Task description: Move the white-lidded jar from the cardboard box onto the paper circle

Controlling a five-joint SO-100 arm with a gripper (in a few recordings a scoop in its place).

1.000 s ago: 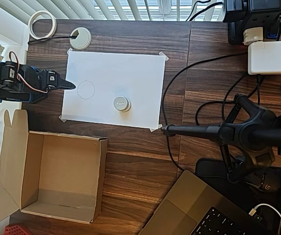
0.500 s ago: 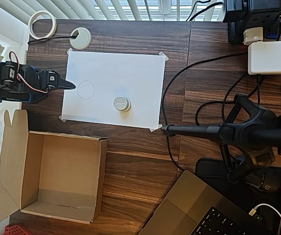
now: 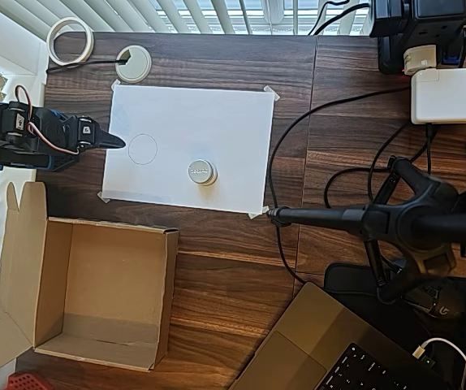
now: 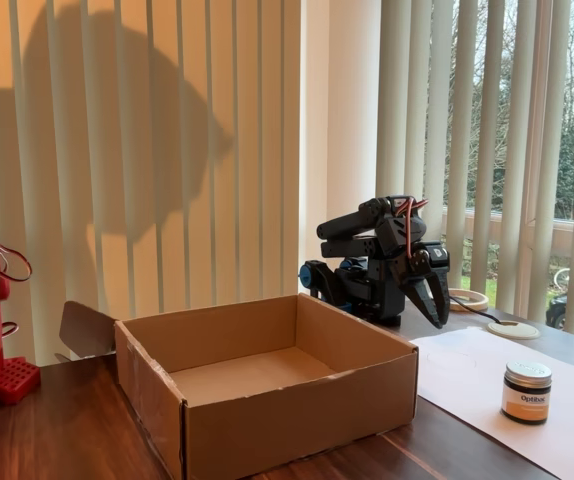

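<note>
The white-lidded jar (image 3: 202, 172) stands upright on the taped white paper sheet (image 3: 217, 122), apart from the small pencil-drawn paper circle (image 3: 143, 149) to its left. In the fixed view the jar (image 4: 527, 392) shows a dark body with a label. The cardboard box (image 3: 168, 292) lies open and empty below the sheet, its front wall (image 4: 297, 420) near the fixed camera. My gripper (image 3: 113, 141) is shut and holds nothing. It rests at the sheet's left edge, folded back on the arm, with its tips just left of the circle. In the fixed view my gripper (image 4: 433, 308) points down behind the box.
A white tape ring (image 3: 70, 39) and a white disc with a cable (image 3: 133, 63) lie above the sheet. A black stand (image 3: 412, 223) with cables reaches in from the right. A white charger (image 3: 448, 95) and a laptop (image 3: 330, 349) sit on the right side.
</note>
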